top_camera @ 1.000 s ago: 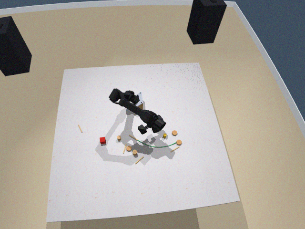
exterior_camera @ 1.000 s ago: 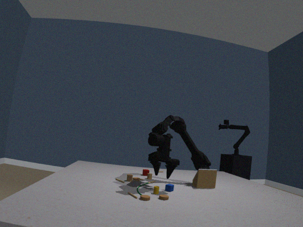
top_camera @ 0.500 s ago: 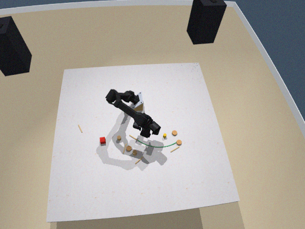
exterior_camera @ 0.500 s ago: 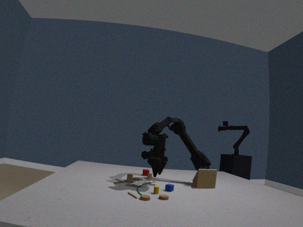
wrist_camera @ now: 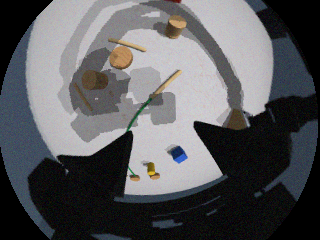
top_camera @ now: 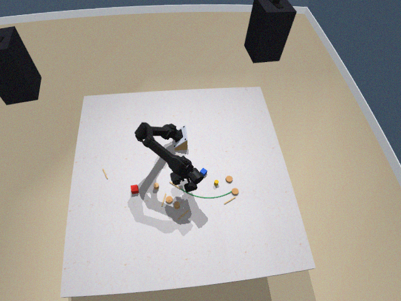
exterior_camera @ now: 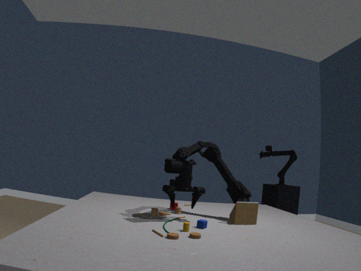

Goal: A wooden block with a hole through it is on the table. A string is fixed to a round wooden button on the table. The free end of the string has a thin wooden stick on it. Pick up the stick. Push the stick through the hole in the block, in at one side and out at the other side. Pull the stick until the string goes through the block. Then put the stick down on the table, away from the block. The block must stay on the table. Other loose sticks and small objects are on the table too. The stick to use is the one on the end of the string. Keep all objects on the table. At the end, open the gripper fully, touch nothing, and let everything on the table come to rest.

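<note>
1. The claw point(exterior_camera: 183, 197) hangs above the bench point(top_camera: 226, 246), spread to full width and gripping nothing.
2. The stick point(wrist_camera: 167, 84) lies flat on the bench below the claw, joined to the green string point(top_camera: 210, 195).
3. The string curves across the bench to the round button point(top_camera: 235, 191).
4. The block point(wrist_camera: 95, 80) stands in the light, apart from the stick; the string does not pass through it.
5. A red cube point(top_camera: 135, 189) sits beyond.
</note>
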Available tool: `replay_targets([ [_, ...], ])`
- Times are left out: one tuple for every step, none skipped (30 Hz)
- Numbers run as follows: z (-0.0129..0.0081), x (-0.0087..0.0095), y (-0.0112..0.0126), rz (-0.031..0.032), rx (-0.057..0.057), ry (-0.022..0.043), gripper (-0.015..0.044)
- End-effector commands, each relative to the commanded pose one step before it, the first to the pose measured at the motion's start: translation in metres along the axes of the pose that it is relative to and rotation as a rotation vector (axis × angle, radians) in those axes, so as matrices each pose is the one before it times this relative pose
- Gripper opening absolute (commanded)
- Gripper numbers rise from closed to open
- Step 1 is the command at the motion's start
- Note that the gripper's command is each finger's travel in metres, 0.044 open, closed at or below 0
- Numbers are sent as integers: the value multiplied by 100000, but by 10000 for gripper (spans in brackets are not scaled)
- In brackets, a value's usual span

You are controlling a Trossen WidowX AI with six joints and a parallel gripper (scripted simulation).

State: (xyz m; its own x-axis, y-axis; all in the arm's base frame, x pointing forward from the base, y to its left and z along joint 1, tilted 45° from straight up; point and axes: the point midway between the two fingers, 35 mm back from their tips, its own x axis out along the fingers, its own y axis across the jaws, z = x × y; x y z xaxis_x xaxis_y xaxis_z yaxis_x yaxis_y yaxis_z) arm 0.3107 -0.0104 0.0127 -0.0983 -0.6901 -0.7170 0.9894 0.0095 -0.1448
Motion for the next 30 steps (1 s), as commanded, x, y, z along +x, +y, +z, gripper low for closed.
replay_targets([
  [4064,-261,366,1594,90250,-1047,440],
  [9,1,12,3,426,-6,440],
  [0,0,0,0,0,0,440],
  [0,0,0,0,0,0,440],
  [0,0,0,0,0,0,440],
  [0,0,0,0,0,0,440],
  [0,0,0,0,0,0,440],
  [0,0,0,0,0,0,440],
  [0,0,0,0,0,0,440],
  [0,0,0,0,0,0,440],
  [0,0,0,0,0,0,440],
  [0,0,0,0,0,0,440],
  [0,0,0,0,0,0,440],
  [0,0,0,0,0,0,440],
  [0,0,0,0,0,0,440],
  [0,0,0,0,0,0,440],
  [0,0,0,0,0,0,440],
  [0,0,0,0,0,0,440],
  [0,0,0,0,0,0,440],
  [0,0,0,0,0,0,440],
  [0,0,0,0,0,0,414],
  [0,0,0,0,0,0,387],
  [0,0,0,0,0,0,361],
  [0,0,0,0,0,0,335],
  [0,0,0,0,0,0,309],
  [0,0,0,0,0,0,282],
  [0,0,0,0,0,0,256],
  [0,0,0,0,0,0,230],
  [0,0,0,0,0,0,204],
  [0,0,0,0,0,0,177],
])
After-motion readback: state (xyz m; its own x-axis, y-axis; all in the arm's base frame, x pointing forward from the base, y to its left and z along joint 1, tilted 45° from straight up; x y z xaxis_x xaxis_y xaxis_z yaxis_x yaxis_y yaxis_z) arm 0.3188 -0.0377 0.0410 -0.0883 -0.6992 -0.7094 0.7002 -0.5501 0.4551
